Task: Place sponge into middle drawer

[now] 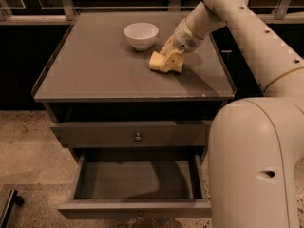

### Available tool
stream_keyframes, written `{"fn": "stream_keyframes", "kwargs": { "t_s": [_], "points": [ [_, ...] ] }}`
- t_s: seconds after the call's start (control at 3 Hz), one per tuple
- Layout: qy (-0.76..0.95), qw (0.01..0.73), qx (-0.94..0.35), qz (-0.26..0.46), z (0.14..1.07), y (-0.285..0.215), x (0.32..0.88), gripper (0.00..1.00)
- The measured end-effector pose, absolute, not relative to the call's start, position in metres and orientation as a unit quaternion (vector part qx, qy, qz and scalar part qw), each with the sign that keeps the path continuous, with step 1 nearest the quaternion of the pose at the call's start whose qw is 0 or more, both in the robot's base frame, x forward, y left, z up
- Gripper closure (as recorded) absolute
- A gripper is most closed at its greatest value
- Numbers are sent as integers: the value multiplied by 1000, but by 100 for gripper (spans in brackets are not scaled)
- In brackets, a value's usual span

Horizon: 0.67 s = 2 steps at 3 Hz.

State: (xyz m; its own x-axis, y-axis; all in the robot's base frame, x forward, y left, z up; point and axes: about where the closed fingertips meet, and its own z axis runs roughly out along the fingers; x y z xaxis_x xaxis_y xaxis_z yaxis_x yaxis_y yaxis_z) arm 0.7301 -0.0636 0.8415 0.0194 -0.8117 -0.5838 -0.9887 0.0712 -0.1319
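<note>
We see the gripper (170, 60) just right of the frame's centre in the upper half, lowered onto the grey cabinet top (95, 70) and touching the sponge (156, 61). We cannot tell how wide it stands, or whether it actually has hold of the sponge or only presses against it. The sponge, pale yellow, lies flat on the cabinet top, its left end sticking out past the gripper toward the left of the frame. The arm (223, 4) slants up from the gripper to the upper right corner, then bends down into the robot's large pale body (256, 165), which fills the lower right of the frame. Up and to the left of the sponge, near it but apart from it, a white bowl (141, 35) stands upright on the same surface. Below the top, across the middle of the frame, the upper drawer (104, 136) is closed, with a small round knob (138, 137) at its centre. Beneath it, in the lower part of the frame, the middle drawer (137, 180) is pulled out toward us, its bare grey floor in view. A speckled floor (23, 146) shows at the lower left.
</note>
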Motion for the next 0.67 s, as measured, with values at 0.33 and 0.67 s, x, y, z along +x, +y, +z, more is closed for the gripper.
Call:
{"fn": "stream_keyframes", "kwargs": {
  "t_s": [0.33, 0.67],
  "points": [
    [682, 272, -658, 171, 839, -64, 721, 100],
    [685, 318, -637, 155, 871, -80, 697, 100]
  ]
}}
